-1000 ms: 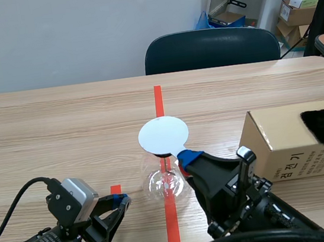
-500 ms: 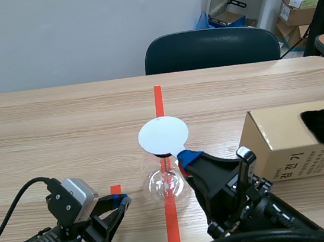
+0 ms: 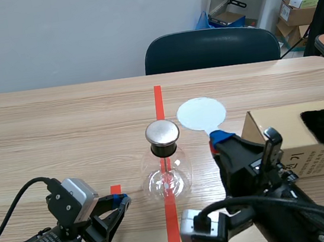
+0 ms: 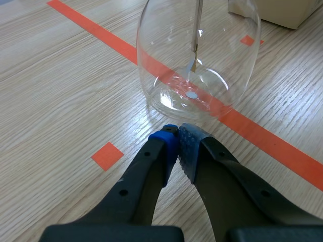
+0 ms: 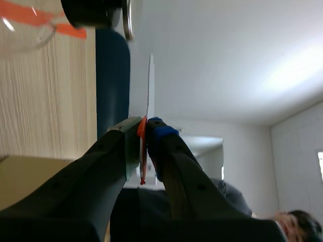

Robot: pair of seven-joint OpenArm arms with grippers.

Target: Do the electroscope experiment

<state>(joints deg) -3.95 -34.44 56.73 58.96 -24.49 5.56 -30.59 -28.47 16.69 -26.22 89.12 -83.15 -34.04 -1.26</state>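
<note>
The right gripper (image 3: 218,138), jaws clamped on the white disc (image 3: 201,114), holds it raised beside the flask (image 3: 167,177) and clear of its metal cap (image 3: 162,131), probably to keep the disc's charge off it, while the left gripper (image 4: 177,140) rests on the tabletop (image 3: 61,128) just beside the glass, jaws together.

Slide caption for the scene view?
Right gripper holds white disc beside metal cap of the electroscope; left gripper rests shut nearby.

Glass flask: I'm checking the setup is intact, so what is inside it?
Inside the flask a thin metal rod hangs down, ending in a small strip. The rod's top is hidden inside the black stopper.
</note>
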